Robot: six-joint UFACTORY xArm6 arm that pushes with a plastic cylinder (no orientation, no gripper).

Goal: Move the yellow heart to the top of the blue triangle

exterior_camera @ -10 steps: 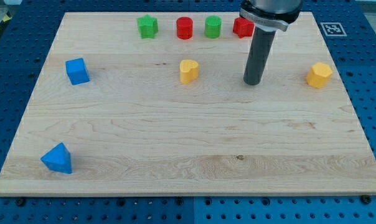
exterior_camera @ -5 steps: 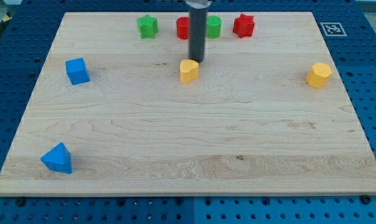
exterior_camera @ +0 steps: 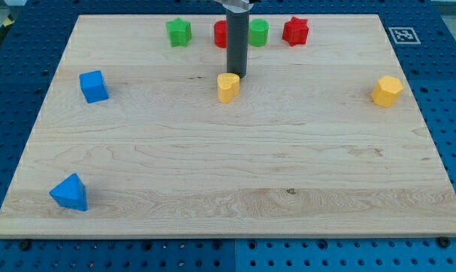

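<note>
The yellow heart (exterior_camera: 228, 88) lies in the upper middle of the wooden board (exterior_camera: 228, 166). My tip (exterior_camera: 236, 75) stands right behind it, at its upper right edge, touching or nearly touching it. The blue triangle (exterior_camera: 69, 193) lies far off at the board's lower left corner.
A blue cube (exterior_camera: 93, 86) sits at the left. A green star (exterior_camera: 179, 32), a red cylinder (exterior_camera: 221, 33), a green cylinder (exterior_camera: 258, 32) and a red star (exterior_camera: 294, 31) line the top edge. A yellow hexagon (exterior_camera: 386, 91) sits at the right.
My rod has swung from right of the heart to just behind it at the view's top. The heart has shifted very slightly down. The other blocks have not moved.
</note>
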